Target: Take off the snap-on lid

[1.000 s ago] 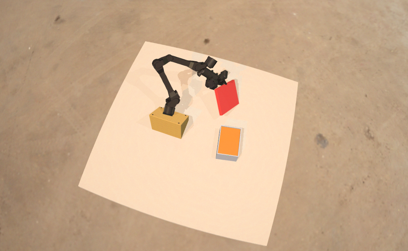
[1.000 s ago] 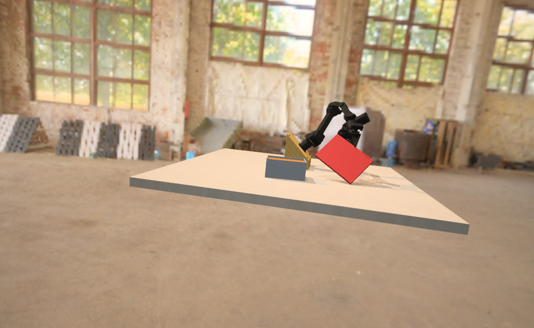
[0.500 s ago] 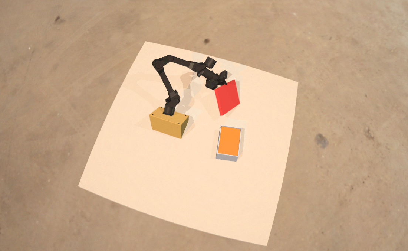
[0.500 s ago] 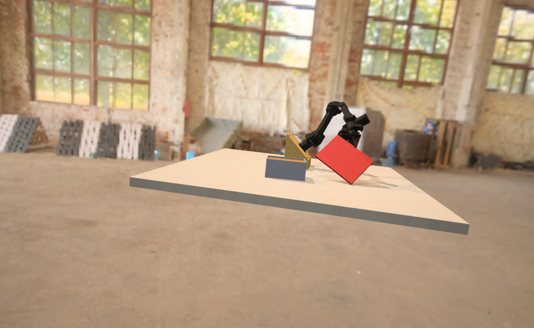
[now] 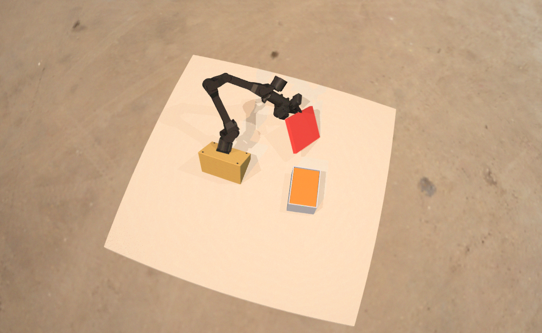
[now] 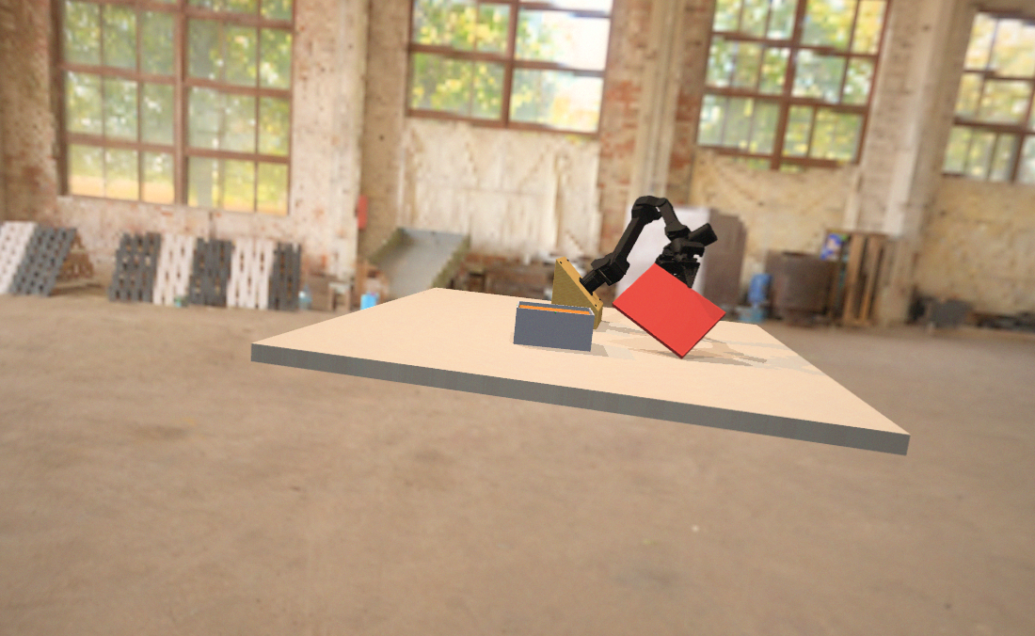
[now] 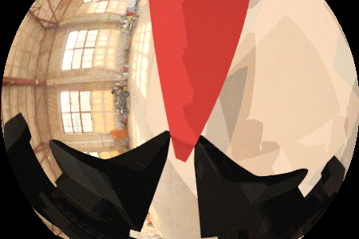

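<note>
- The gripper (image 7: 183,150) was clamped almost shut on one edge of the red lid (image 6: 667,310), pinching just a narrow strip of it. The lid hung steeply tilted, its low corner at or just above the table (image 6: 442,331); I couldn't tell if it was touching.
- The storage box (image 5: 304,189) sat open, well apart from the lid, orange inside showing. It looked undisturbed, so the removal part seemed done.
- The biggest worry, to my eye: with so thin a bite, the lid might have pivoted between the fingers or slipped out, dropping on its edge.
- If that low corner caught the table while the arm (image 5: 219,103) was lowering, the lid might have levered against the grip and toppled the wrong way, landing upside down.
- Letting go while the lid stood so steep would have left its fall to chance; it needed laying nearly flat first.
- I couldn't tell which face was the top, so a wrong roll of the wrist was a risk too.
- A sweep towards the box might have nudged it.
</note>
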